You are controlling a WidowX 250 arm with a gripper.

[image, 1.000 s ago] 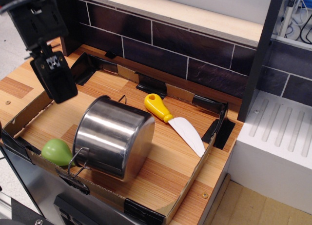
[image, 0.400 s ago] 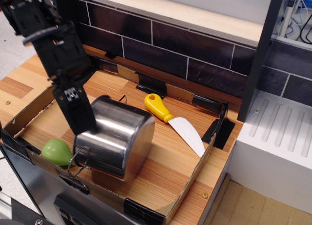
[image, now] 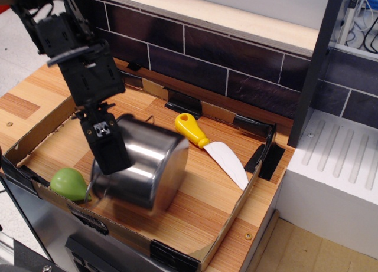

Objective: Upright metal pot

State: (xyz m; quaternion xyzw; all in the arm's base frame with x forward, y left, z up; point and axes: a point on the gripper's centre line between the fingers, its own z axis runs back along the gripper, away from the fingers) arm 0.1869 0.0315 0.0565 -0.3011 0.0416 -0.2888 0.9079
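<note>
On the wooden counter (image: 23,104), a shallow cardboard tray (image: 227,222) with black-taped corners holds all items, backed by a dark tiled wall (image: 236,59). Metal pot (image: 144,169): lying on its side in the tray's front-left part, long axis roughly diagonal, one round end toward the front-left tray edge, the other toward the back right; its outline is motion-blurred. Gripper (image: 106,154): black, hanging from the arm at upper left, its lower end overlapping the pot's left end near the rim; finger state cannot be told, since only one dark slab shows and the tips merge with the pot. Knife (image: 212,148): flat on the tray floor just right of the pot, yellow handle toward the back left, white blade toward the front right. Green fruit (image: 69,183): at the front-left corner, just beside the pot's left end.
</note>
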